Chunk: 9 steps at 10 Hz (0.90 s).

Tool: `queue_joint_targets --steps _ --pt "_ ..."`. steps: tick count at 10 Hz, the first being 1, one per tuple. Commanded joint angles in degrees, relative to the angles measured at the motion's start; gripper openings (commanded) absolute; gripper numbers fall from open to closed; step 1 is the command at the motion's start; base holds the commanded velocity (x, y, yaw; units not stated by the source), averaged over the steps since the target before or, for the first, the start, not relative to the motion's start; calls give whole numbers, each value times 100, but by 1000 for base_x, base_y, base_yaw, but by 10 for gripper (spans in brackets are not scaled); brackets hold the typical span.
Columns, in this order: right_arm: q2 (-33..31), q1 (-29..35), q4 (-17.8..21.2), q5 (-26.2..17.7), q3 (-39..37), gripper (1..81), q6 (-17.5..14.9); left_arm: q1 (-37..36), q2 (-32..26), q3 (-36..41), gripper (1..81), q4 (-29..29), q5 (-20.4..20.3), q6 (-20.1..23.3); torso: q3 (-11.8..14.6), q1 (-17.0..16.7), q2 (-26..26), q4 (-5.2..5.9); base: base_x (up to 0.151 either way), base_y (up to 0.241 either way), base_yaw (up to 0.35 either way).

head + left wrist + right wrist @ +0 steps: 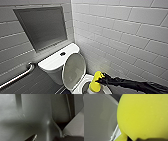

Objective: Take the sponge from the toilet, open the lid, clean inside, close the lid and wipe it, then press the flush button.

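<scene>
1. Tiled wall (pixel 125 32): pale tiles close off the far and right sides of the scene. A grey recessed panel (pixel 41 26) is set into it far left, with a grab bar (pixel 17 76) below on the near left.
2. The toilet (pixel 53 63): its tank stands against the far wall and the bowl opens toward us at the near edge.
3. The lid (pixel 73 70): it stands raised and leans back toward the tank, showing its greyish underside. We judge the opening step as done.
4. Right tool (pixel 99 80): the dark arm reaches in from the near right, and the tool is clamped on the yellow block at the bowl's right rim.
5. The sponge (pixel 95 82): it is gripped in the right tool and hangs over the rim toward the bowl's inside. The right wrist view shows it large and close (pixel 144 115). We judge the pick-up as done and the inside cleaning as the step in hand. We cannot tell whether the sponge touches the ceramic.
6. The flush button (pixel 62 53): a dark round spot in the centre of the tank top, far from the tool. By our reading, closing the lid, wiping it and pressing this button remain.
</scene>
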Motion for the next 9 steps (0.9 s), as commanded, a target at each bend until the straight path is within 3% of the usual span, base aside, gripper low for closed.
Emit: queue_joint_targets --steps 1,2,5,6,8,9 --pt "220 1027 52 1 -198 10 19 81 -30 19 811 -6 379 -8 -499 0 0 0 0 0 0" --pt "281 1053 52 1 -320 10 19 90 -21 19 811 -6 378 -8 -92 0 0 0 0 0 0" --pt "686 1176 52 19 -691 10 28 125 6 19 811 -15 370 -17 -324 2 2 0 0 0 0" --pt "774 1194 53 19 -761 10 19 151 -3 19 811 -59 370 -44 -324 373 -571 0 0 0 0" --pt "748 1203 61 19 -770 10 19 151 6 19 811 -94 370 -44 -317 459 -702 0 0 0 0" --pt "730 1185 61 19 -770 10 28 151 6 19 811 -86 371 -35 -317 194 -297 0 0 0 0"
